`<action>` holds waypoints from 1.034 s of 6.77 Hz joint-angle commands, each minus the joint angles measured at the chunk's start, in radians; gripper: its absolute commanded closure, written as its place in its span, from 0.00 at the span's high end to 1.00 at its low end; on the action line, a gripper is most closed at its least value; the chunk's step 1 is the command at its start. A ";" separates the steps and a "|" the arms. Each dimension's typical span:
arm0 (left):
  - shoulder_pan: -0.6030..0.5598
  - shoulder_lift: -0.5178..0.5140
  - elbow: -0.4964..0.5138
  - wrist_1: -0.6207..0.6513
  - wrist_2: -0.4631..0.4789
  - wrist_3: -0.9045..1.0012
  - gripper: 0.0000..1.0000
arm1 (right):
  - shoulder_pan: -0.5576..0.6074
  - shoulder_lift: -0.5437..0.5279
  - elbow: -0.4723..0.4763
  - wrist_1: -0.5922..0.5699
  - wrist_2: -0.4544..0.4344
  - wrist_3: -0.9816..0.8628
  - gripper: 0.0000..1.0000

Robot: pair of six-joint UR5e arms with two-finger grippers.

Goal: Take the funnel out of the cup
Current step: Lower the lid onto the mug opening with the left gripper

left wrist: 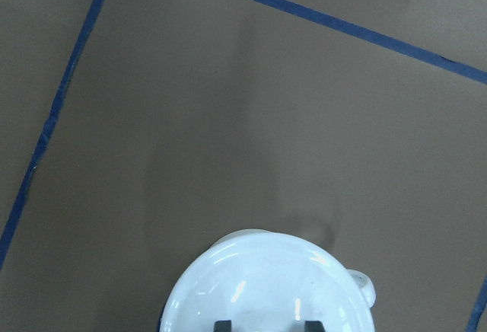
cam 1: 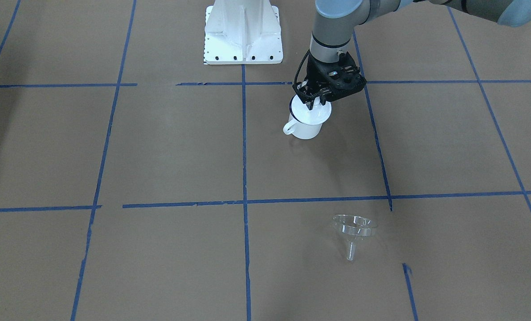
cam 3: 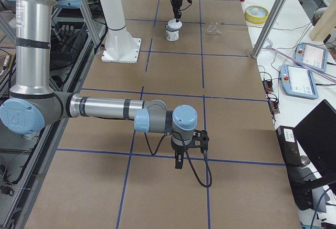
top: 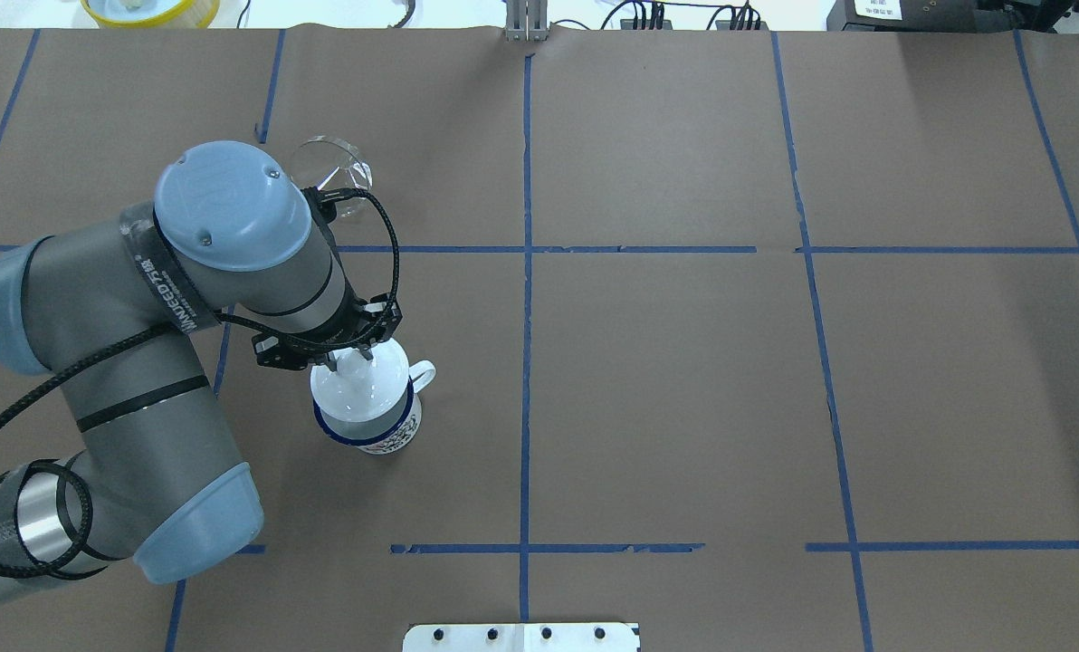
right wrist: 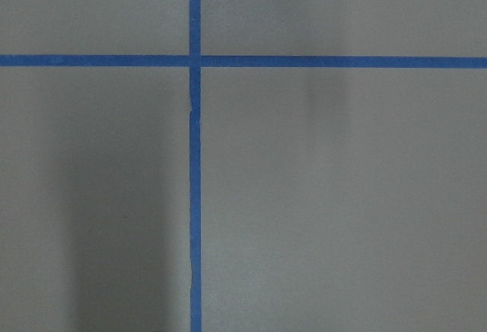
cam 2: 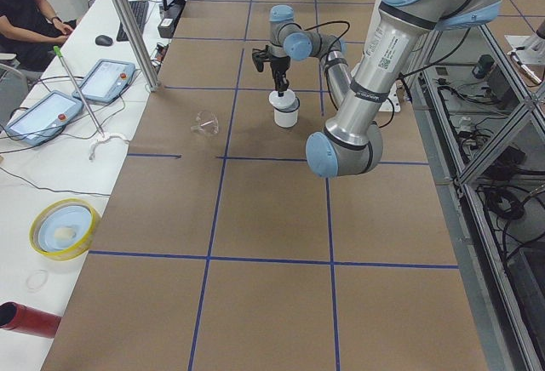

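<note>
The clear funnel [cam 1: 353,227] lies on its side on the brown table, far from the cup; it also shows in the overhead view [top: 329,172], partly behind my left arm. The white mug [cam 1: 308,127] with a blue rim [top: 381,435] stands upright, its handle free. A round white lid [left wrist: 266,286] sits tilted on the mug's mouth. My left gripper [cam 1: 317,104] is directly over the mug, its fingers closed around the lid's middle [top: 358,389]. My right gripper [cam 3: 178,163] hangs low over bare table far from the mug; it is wide open.
The white robot base [cam 1: 243,35] stands close behind the mug. A yellow-rimmed dish [cam 2: 60,226], a red cylinder [cam 2: 30,320] and tablets [cam 2: 102,80] lie on the side bench beyond the table's edge. Blue tape lines cross the table.
</note>
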 commanded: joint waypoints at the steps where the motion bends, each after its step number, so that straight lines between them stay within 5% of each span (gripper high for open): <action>1: 0.014 0.003 0.003 0.000 -0.001 0.000 0.00 | 0.000 0.000 0.000 0.000 0.000 0.000 1.00; 7: 0.014 0.009 -0.006 0.000 -0.004 0.000 0.00 | 0.000 0.000 0.000 0.000 0.000 0.000 1.00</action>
